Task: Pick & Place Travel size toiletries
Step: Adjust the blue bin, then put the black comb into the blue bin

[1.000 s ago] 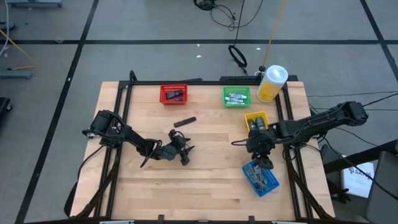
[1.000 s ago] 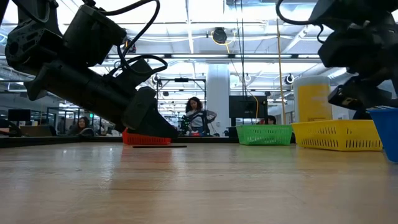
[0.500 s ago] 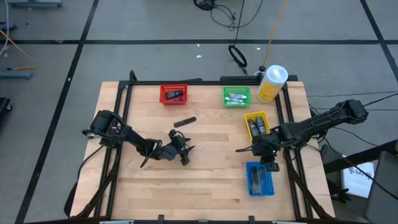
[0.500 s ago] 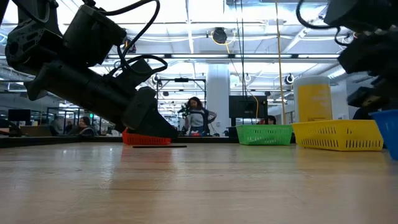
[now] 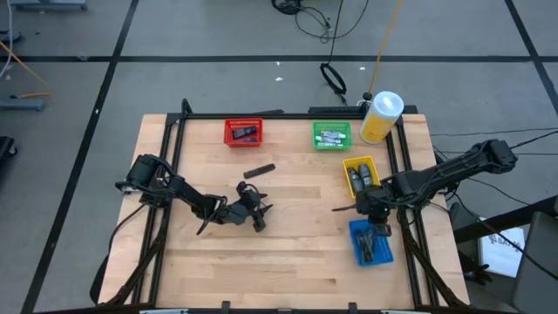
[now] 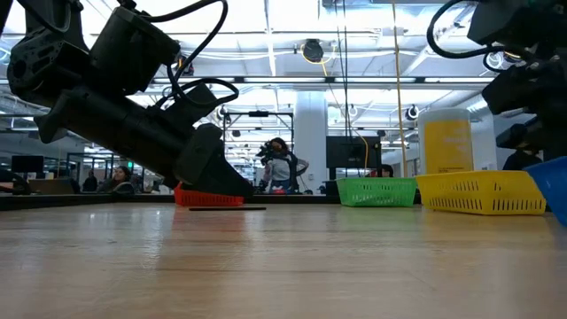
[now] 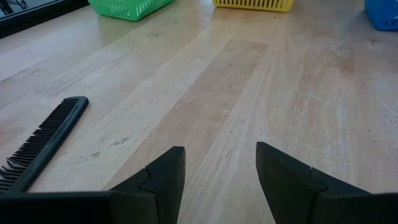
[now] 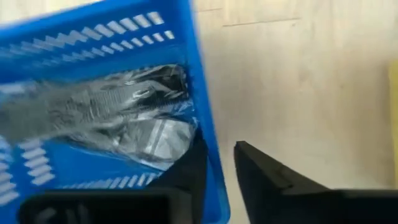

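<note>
**Right claw astride blue bin wall, toiletries just inside**

The right claw (image 8: 217, 171) is narrow, one finger inside the blue bin (image 8: 93, 43) and one outside, its wall between them; no item is visibly held. The silvery toiletries (image 8: 118, 115) lie in the bin, just beside the inner finger. The left claw (image 7: 221, 165) waits part open over bare counter (image 7: 249, 81), near a black comb (image 7: 46, 140). The right arm is far nearer.
</note>
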